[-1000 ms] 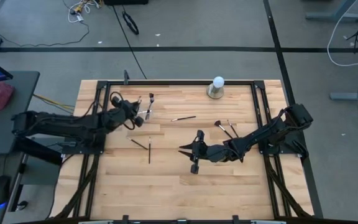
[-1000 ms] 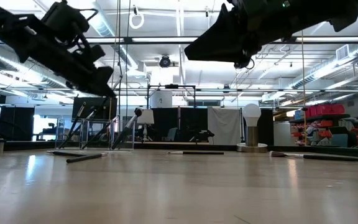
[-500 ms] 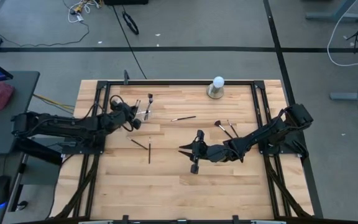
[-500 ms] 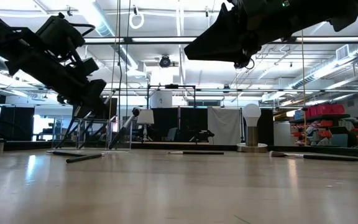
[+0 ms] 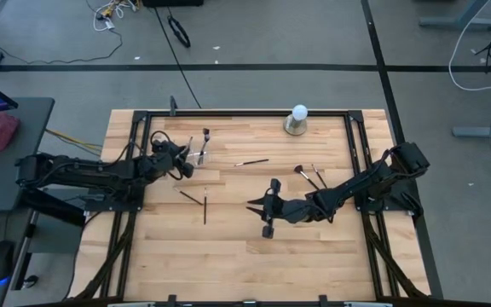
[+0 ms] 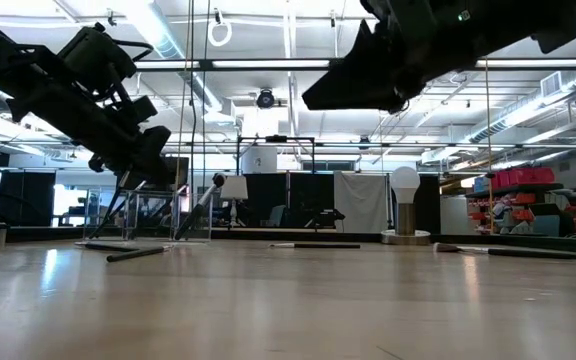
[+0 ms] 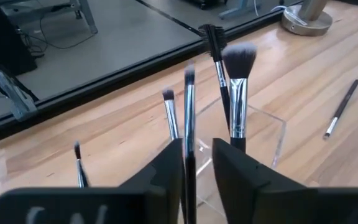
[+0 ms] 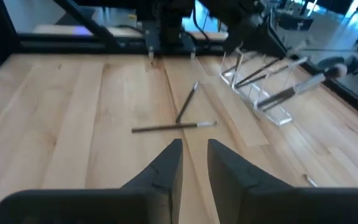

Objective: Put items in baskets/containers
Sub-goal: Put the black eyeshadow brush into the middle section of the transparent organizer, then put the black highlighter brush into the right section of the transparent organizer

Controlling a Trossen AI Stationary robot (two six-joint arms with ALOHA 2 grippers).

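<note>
Table (image 5: 228,256): a pale wooden top inside a black frame, seen whole from above.
Left arm: stretched in from the 9 o'clock edge toward the clear holder.
Right arm: reached in from the 3 o'clock edge, ending near the table's middle.
Clear holder (image 5: 196,154): stood at about 11 o'clock from the table's centre; several brushes are leaned in it – among them a fluffy-tipped brush (image 7: 237,81) and a spoolie brush (image 7: 212,38).
Left gripper (image 5: 180,160): placed just beside the holder on its 9 o'clock side; in the left wrist view its fingers (image 7: 166,171) are opening around a thin brush (image 7: 189,112), which is loose between them at the holder (whether its lower end is touching the plastic cannot be told).
Right gripper (image 5: 255,207): held above bare wood near the centre, its fingers (image 8: 166,163) spread a little with nothing between them.
Loose brushes: a crossed pair (image 5: 198,201) at 9 o'clock from the right gripper; a single brush (image 5: 251,161) at 12 o'clock from centre; two more (image 5: 307,176) lying side by side toward 2 o'clock.
White ball on a grey base (image 5: 297,118): set at the 12 o'clock edge – well apart from both grippers.
</note>
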